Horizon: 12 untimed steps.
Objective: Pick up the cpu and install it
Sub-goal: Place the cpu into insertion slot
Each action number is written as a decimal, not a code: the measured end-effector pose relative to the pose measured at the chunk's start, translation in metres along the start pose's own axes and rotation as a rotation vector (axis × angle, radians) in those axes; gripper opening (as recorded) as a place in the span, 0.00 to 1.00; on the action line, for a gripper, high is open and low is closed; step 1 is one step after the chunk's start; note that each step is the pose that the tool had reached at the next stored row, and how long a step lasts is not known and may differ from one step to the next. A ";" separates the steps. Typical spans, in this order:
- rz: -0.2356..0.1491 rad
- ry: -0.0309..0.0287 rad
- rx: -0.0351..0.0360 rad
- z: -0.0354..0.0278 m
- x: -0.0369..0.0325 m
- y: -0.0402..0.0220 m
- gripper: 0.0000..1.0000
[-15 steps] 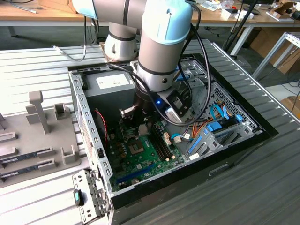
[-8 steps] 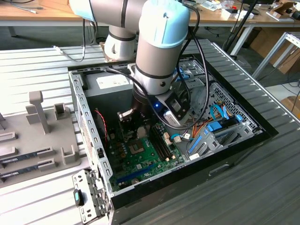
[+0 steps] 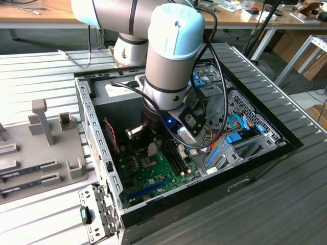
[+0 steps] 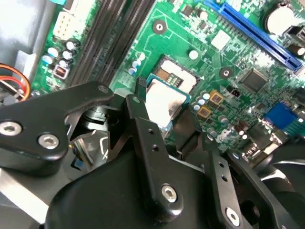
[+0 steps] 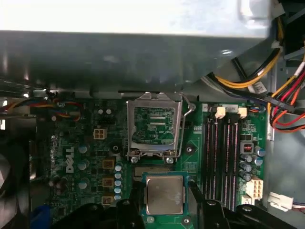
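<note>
Your gripper point(image 5: 165, 200) is pinching the cpu point(image 4: 164, 100) by its edges, hovering it over the socket point(image 4: 180, 72) near the motherboard's point(image 5: 76, 143) middle. Pickup is looking done; seating and closing the raised load plate point(image 5: 153, 125) are remaining.

An open computer case on a ribbed table
We see the black case point(image 3: 97, 148) lying open on the ribbed metal table point(image 3: 286, 204) with its green motherboard point(image 3: 153, 176) exposed. A long blue slot point(image 4: 252, 31) runs just beside a round silvery cell point(image 4: 281, 19). Dark memory slots point(image 5: 224, 152) sit near yellow and orange cables point(image 5: 248, 78) under the grey power-supply box point(image 5: 133, 52). A grey holder tray point(image 3: 46, 148) lies at the exterior view's left
</note>
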<state>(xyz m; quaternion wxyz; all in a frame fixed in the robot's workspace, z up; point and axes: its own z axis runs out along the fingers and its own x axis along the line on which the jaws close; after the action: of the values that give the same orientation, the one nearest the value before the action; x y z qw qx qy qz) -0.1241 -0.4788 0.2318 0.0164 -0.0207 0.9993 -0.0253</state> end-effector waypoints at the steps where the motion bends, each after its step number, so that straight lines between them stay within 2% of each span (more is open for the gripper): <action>1: 0.000 -0.0001 -0.0003 0.0011 0.0018 0.0000 0.47; 4: 0.005 0.0002 0.0007 0.0079 0.0029 -0.0020 0.47; 7: 0.019 0.0010 0.0018 0.0111 0.0032 -0.0025 0.47; 12: 0.021 0.0011 0.0075 0.0144 0.0037 -0.0059 0.47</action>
<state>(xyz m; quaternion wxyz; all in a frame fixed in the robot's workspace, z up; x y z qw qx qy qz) -0.1271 -0.4855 0.2176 0.0162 -0.0100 0.9994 -0.0289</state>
